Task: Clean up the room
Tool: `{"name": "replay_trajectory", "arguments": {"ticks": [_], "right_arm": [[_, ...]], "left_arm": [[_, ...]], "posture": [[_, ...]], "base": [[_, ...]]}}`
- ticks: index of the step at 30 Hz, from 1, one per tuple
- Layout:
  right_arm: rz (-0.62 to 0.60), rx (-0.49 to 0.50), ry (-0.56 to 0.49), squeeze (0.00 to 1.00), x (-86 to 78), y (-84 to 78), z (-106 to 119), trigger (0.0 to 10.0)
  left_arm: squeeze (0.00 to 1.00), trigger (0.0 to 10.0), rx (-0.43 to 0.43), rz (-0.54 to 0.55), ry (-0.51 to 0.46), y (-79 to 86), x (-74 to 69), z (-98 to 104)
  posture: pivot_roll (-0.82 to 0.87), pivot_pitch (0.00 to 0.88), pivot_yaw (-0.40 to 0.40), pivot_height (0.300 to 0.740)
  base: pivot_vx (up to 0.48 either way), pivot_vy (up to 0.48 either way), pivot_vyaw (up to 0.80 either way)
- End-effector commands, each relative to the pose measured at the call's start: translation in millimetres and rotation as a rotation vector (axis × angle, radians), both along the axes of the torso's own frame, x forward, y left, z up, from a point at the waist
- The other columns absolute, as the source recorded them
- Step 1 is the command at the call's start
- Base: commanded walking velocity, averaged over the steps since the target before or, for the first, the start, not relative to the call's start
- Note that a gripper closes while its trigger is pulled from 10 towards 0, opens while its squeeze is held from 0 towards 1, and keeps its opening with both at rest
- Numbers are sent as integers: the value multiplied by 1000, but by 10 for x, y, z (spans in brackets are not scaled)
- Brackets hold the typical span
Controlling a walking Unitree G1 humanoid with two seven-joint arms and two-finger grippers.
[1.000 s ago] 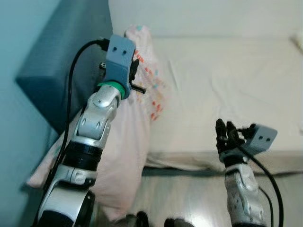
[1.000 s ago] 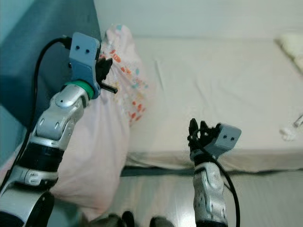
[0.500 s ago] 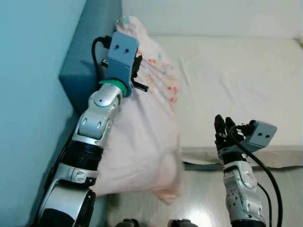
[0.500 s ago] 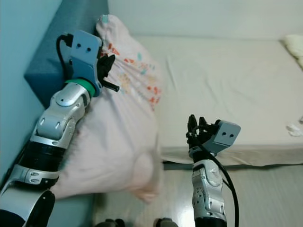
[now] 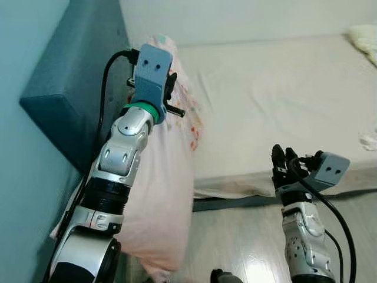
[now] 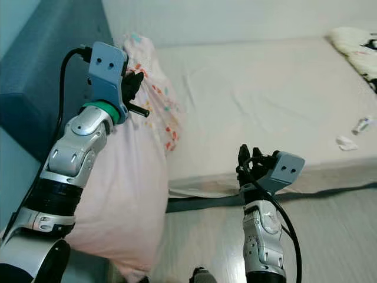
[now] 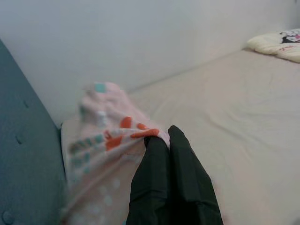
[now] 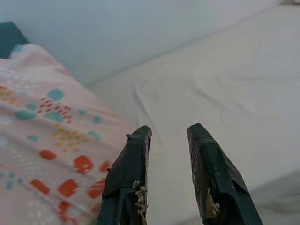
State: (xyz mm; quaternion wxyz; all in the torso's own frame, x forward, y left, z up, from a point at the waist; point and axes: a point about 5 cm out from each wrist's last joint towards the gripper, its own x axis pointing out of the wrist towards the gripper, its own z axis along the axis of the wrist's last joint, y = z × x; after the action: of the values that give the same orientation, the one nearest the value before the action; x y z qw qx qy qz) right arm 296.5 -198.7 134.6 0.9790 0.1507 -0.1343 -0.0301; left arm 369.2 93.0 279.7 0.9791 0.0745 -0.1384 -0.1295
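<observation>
A big pink pillow (image 5: pixel 168 194) with red and teal spots hangs at the left end of the bed, its lower end down near the floor. My left gripper (image 5: pixel 167 88) is raised high by the headboard and shut on the pillow's upper edge (image 7: pixel 136 133). My right gripper (image 6: pixel 250 160) is held level in front of the mattress edge, its fingers (image 8: pixel 131 168) open with nothing between them. The bed (image 5: pixel 283 100) has a bare cream sheet.
A teal padded headboard (image 5: pixel 70 88) stands at the left against a teal wall. A patterned cushion (image 6: pixel 353 47) lies at the bed's far right end, with small white scraps (image 6: pixel 347 141) near the edge. Pale wooden floor (image 5: pixel 235 236) lies in front.
The camera has swung, showing more of the bed's right end. The pillow's lower end, swung out over the floor half a second ago, now hangs straight down. Both grippers keep their hold and pose.
</observation>
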Motion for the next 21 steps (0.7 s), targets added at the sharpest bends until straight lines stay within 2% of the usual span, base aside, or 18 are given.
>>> {"name": "replay_trajectory", "arguments": {"ticks": [1, 7, 21], "right_arm": [[1, 8, 30, 0, -25, 6, -83, 10000], [2, 8, 29, 0, -30, 14, -83, 10000], [0, 10, 33, 0, -40, 16, -94, 10000]], "left_arm": [[0, 10000, -6, -11, -95, -11, -46, 192], [0, 10000, -18, -24, -108, -44, -53, 220], [0, 10000, -12, -22, -122, -61, -53, 236]], "posture": [[-54, 110, 94, 739], [-54, 114, 97, 739], [-56, 117, 100, 739]], "base": [[0, 0, 0], [0, 0, 0], [452, 0, 0]]}}
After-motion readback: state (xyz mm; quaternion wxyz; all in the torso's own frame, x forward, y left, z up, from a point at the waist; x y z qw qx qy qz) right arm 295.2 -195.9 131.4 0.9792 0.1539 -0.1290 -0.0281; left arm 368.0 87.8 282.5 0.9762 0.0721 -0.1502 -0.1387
